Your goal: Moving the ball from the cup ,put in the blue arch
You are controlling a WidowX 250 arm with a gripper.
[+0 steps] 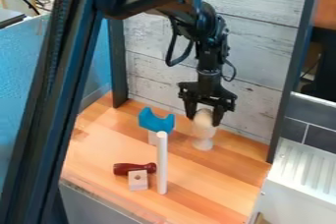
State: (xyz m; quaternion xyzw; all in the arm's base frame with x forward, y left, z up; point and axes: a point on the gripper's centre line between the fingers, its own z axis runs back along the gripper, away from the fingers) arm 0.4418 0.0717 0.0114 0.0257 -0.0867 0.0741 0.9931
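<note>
Gripper [204, 120]: hangs directly above the cup [203, 133], pointing down, right at the ball [203, 115]. Whether it has a firm hold of the ball or is only placed about it, cannot tell from this angle. Ball: pale, at the mouth of the cup; any slight lift off the rim cannot be made out.

Cup: upright on the wooden work surface [216, 188]. Blue arch [156, 121]: near the cup, to its left as the camera sees it, hollow side up, above a pale support [153, 137]. White rod [162, 166]: upright, left of the cup and nearer the camera. Dark red handle [130, 169] and small block with a hole [138, 182]: both farther left of the cup than the rod, and nearer the camera than the cup.

Step in hand (judged): taking the ball from the cup; delivery to the arch not yet done.

Next move (judged): secure the grip, raise the ball straight up until well above the cup, carry it left of the cup to over the arch, then lower it into the hollow and release gently. Risks: a sideways start could tip the cup; a smooth round ball may slip or roll off the arch.
</note>
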